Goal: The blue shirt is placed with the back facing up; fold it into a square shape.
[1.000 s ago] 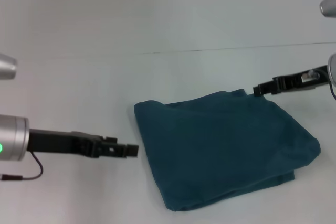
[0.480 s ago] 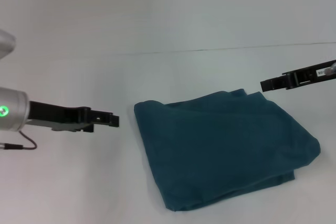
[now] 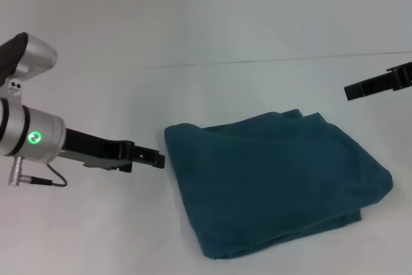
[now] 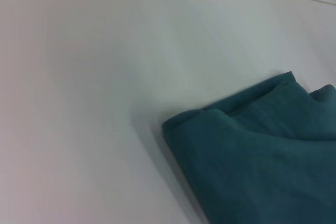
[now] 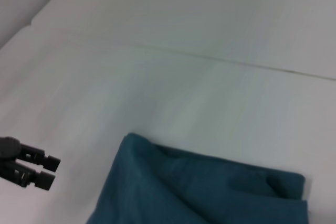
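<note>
The blue shirt [image 3: 277, 178] lies folded into a rough square on the white table, its layered edges showing at the near side. It also shows in the left wrist view [image 4: 262, 150] and the right wrist view [image 5: 199, 187]. My left gripper [image 3: 154, 158] hovers just off the shirt's left edge without touching it. The right wrist view shows this left gripper [image 5: 48, 170] with its two fingers slightly apart and nothing between them. My right gripper [image 3: 351, 90] hangs at the far right, above and beyond the shirt's far right corner, clear of the cloth.
The white table [image 3: 193, 30] spreads all around the shirt. A thin seam line [image 3: 290, 60] crosses it behind the shirt. A cable [image 3: 51, 181] loops under my left wrist.
My right gripper has drawn away from the shirt's far right corner, up and to the right. My left arm pulled back, then came in again a little lower near the shirt's left edge. The shirt stayed still.
</note>
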You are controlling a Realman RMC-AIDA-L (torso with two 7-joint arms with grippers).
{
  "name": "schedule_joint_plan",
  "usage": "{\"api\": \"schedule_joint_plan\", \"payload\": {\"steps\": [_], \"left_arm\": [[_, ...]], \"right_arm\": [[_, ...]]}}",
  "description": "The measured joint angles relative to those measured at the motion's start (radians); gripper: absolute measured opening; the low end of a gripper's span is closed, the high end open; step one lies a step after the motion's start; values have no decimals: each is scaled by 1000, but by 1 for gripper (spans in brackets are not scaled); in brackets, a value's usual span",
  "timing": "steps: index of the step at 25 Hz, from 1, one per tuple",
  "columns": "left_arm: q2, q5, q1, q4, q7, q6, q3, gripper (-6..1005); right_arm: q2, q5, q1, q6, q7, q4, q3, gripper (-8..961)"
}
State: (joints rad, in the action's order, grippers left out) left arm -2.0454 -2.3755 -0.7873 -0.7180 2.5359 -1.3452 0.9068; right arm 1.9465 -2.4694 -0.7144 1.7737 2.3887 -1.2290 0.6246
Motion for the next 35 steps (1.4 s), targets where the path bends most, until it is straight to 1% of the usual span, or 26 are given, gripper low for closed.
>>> {"api": "schedule_joint_plan", "payload": {"steps": [3, 4, 5, 8, 11, 13, 19, 25, 30, 35], "left_arm": [[-4, 4, -18, 28, 26, 5, -2, 882], [-11, 5, -29, 47, 38, 15, -2, 882], [-11, 5, -29, 47, 38, 15, -2, 882], [-22, 2, -53, 85, 52, 46, 2, 882], [-27, 1, -78, 123, 54, 71, 3, 881], [-31, 1, -86, 137, 57, 82, 2, 881], [-45, -6, -96, 155, 78, 136, 10, 880], [-50, -7, -110, 205, 80, 203, 18, 880], [-66, -8, -133, 242, 72, 221, 34, 879], [-77, -8, -143, 262, 70, 243, 54, 869]], "right_arm": [[4, -31, -13, 50, 2, -27, 2, 574], [6, -39, -17, 67, 1, -30, 6, 611], [7, -45, -23, 86, -1, -30, 13, 648], [11, -59, -31, 121, -11, -26, 46, 761], [16, -63, -32, 130, -10, -27, 89, 762], [19, -64, -32, 130, -8, -27, 98, 763], [24, -65, -33, 127, -9, -24, 100, 763], [25, -60, -28, 125, -14, -24, 99, 761], [29, -58, -24, 126, -14, -24, 99, 763], [34, -57, -22, 132, -14, -24, 99, 762]]}}
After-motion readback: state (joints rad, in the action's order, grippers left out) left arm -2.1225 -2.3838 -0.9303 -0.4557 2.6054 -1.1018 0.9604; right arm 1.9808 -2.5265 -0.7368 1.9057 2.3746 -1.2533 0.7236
